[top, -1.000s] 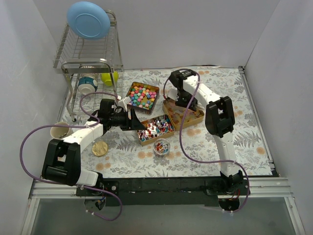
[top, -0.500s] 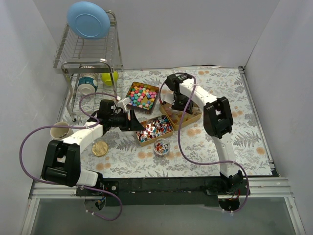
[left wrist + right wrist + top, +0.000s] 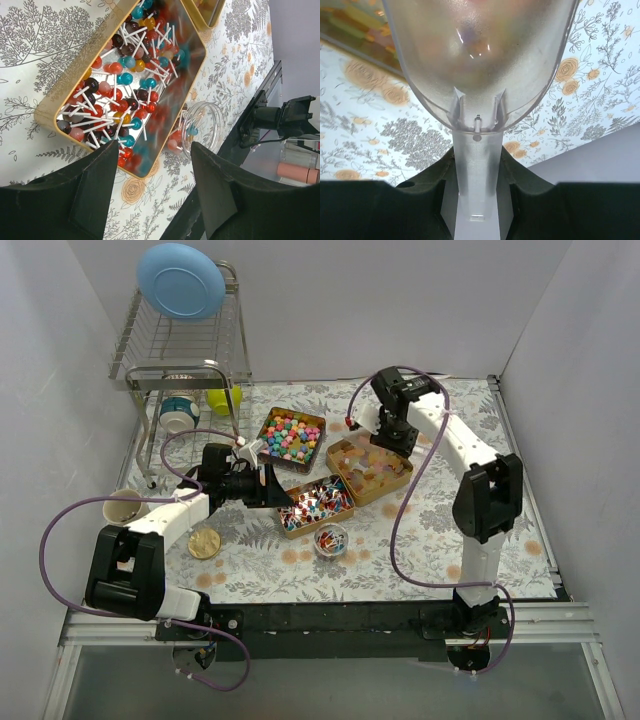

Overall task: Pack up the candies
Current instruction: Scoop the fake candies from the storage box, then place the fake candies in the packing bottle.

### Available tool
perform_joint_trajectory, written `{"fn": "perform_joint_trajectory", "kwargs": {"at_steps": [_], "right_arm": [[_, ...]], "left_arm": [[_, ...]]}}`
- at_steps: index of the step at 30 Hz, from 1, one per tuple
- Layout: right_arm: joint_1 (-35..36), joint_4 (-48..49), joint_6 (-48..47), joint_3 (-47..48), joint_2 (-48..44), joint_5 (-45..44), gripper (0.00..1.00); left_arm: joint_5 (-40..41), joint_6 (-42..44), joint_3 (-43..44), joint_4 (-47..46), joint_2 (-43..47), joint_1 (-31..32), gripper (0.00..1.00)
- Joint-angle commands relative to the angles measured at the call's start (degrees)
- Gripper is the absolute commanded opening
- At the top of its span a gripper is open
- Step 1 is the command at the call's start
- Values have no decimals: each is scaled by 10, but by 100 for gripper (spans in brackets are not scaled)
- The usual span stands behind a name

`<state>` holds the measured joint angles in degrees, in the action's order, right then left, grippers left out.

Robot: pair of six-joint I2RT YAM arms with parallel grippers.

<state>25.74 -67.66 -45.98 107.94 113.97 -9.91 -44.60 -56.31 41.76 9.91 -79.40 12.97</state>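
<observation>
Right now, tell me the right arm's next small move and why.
Probably swing the scoop toward the jar. The right gripper is shut on its handle by the gummy tin, something orange seems to lie inside, and the jar stands lidless.

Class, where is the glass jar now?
Top view: the glass jar stands centrally, just on the near side of the lollipop tray.

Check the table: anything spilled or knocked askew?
Nothing stands out: candies sit inside the trays and jar, none loose on the cloth. The gold lid lies flat, apart from the jar.
</observation>
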Motion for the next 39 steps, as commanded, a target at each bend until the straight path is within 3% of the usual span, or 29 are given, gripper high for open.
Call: {"fn": "perform_joint_trajectory", "kwargs": {"at_steps": [1, 10, 17, 24, 30, 39], "right_arm": [[37, 7, -56, -68, -77, 14, 1], [147, -8, -139, -195, -200, -98, 1], [234, -52, -181, -236, -207, -236, 1], [328, -72, -204, -266, -211, -315, 1], [374, -73, -206, -296, -211, -359, 1], [389, -73, -192, -293, -206, -389, 1]], "left_arm": [[-1, 22, 14, 6, 14, -2, 59], [23, 38, -2, 8, 48, -6, 59], [38, 55, -15, 11, 77, -7, 59], [52, 67, -23, 5, 103, -8, 60], [51, 63, -22, -3, 122, -12, 61], [13, 66, -20, -2, 136, -15, 61]]}}
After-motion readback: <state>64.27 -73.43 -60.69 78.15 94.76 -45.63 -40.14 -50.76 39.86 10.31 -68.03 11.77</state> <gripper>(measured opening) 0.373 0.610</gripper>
